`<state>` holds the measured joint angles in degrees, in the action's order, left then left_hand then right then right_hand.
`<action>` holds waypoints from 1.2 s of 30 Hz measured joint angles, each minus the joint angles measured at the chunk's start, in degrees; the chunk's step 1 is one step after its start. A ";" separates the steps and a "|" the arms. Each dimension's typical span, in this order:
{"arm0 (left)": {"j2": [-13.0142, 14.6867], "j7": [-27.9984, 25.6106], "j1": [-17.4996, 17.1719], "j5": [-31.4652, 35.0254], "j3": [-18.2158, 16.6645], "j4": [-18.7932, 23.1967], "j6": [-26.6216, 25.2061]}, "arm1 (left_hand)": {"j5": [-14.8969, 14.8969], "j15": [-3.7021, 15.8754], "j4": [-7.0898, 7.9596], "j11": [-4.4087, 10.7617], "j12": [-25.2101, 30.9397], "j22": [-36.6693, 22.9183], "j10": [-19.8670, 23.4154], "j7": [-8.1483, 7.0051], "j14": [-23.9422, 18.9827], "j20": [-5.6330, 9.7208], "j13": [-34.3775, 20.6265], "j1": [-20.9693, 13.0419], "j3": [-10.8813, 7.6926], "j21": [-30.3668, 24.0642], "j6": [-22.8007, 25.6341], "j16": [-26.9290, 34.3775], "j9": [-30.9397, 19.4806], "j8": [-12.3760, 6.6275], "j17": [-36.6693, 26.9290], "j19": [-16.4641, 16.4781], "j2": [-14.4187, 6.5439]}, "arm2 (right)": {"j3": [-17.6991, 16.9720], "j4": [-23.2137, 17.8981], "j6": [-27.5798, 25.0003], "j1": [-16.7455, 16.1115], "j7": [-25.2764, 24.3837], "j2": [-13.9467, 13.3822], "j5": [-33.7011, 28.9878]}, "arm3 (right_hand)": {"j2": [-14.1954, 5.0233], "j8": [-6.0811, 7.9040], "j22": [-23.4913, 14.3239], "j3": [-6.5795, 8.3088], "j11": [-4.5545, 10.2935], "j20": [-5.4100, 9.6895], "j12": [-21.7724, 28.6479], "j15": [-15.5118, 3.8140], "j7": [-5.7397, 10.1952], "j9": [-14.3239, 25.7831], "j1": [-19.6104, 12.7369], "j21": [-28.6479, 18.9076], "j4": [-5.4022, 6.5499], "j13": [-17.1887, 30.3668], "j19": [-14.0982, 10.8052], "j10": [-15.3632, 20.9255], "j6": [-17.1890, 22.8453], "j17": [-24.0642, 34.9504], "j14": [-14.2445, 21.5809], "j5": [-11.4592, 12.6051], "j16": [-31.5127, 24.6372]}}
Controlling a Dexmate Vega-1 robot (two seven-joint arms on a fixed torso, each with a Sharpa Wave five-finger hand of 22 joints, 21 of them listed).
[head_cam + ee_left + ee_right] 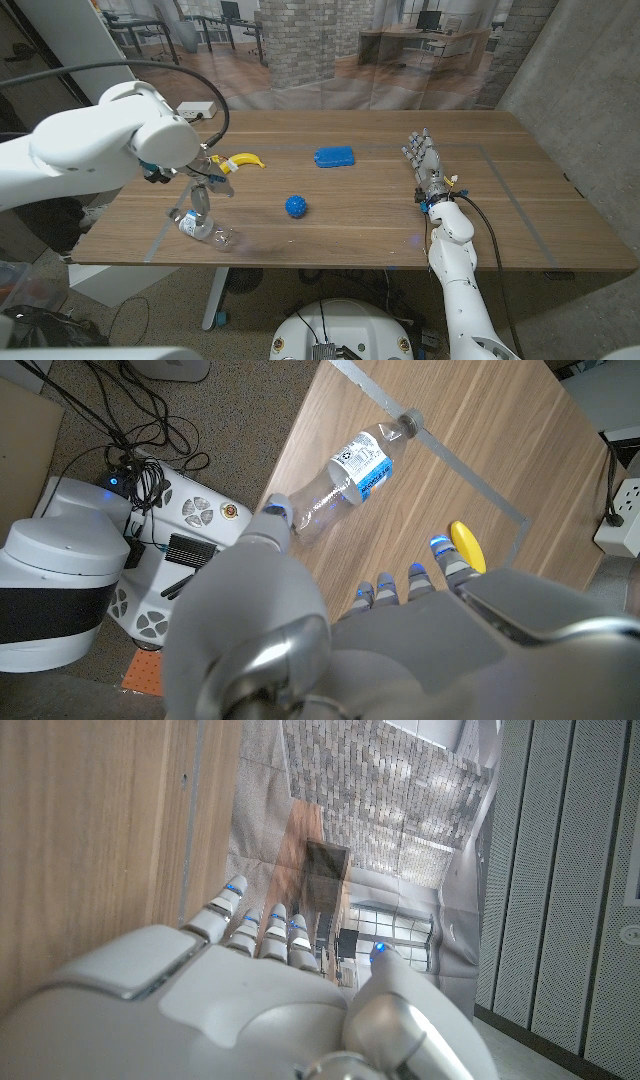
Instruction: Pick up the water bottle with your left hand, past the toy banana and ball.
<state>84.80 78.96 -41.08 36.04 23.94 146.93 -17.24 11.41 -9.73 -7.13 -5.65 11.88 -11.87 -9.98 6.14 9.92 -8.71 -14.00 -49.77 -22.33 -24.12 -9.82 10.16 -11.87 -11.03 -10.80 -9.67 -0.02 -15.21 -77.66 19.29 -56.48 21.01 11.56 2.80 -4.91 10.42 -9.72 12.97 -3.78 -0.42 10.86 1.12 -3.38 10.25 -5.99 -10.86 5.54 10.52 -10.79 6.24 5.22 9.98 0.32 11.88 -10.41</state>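
Two arms reach over the wooden table (520,215) from its near edge. The bottle (203,227) lies on its side near the table's front left edge, clear plastic with a blue-and-white label, cap end toward the table's left edge; in the left wrist view the bottle (345,475) lies beside a grey tape line (440,455) on the wood. The left hand (205,175) hangs over the bottle, fingers pointing down and spread apart, holding nothing; from the wrist, one fingertip (277,513) sits at the bottle's base end while the others are just beside the banana (467,546); whether any fingertip touches the bottle I cannot tell. The banana (243,160) lies behind the left hand, farther from the robot. The blue ball (296,206) sits right of the bottle, apart from it, toward the table's middle, and a blue block (334,157) lies behind the ball. The right hand (425,160) is at the table's right side, well apart from everything, fingers straight, close together and empty; its wrist view shows the right hand's fingertips (228,890) next to the wood.
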 measured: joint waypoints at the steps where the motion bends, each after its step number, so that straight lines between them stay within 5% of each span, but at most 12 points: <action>1: 0.00 0.00 -0.02 0.04 0.01 0.00 -0.05 | 0.00 0.00 0.00 0.00 0.00 0.00 0.00 0.00 0.00 0.00 0.00 0.00 0.00 0.00 0.00 0.00 0.00 0.00 0.00 0.00 0.00 | 0.02 0.03 0.00 0.01 0.00 -0.02 0.00 | 0.00 0.00 0.00 0.00 0.00 0.00 0.00 0.00 0.00 0.00 0.00 0.00 0.00 0.00 0.00 0.00 0.00 0.00 0.00 0.00 0.00; 36: -1.48 -0.01 2.33 5.91 9.99 -0.72 -0.66 | 0.00 -0.19 0.25 -0.50 1.10 -0.26 0.11 0.43 0.20 -0.20 -1.05 0.60 1.16 0.41 0.00 0.67 -0.26 -0.44 0.01 -0.19 -0.60 | 0.17 0.57 0.20 -0.04 -0.25 -0.17 0.14 | 0.00 0.00 0.00 0.00 -0.31 0.00 0.00 0.00 0.00 0.00 0.00 0.00 0.00 0.00 0.00 0.32 0.00 0.00 -0.01 0.00 0.00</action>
<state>83.32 78.95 -38.75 41.94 33.93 146.21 -17.90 11.41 -9.92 -6.88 -6.16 12.98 -12.13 -9.87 6.56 10.12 -8.91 -15.05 -49.17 -21.16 -23.71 -9.82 10.84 -12.13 -11.47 -10.79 -9.86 -0.62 -15.04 -77.09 19.49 -56.52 20.76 11.39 2.94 -4.91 10.42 -9.72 12.98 -4.09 -0.42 10.86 1.12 -3.38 10.25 -6.00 -10.86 5.54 10.52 -10.79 6.56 5.22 9.98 0.31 11.89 -10.41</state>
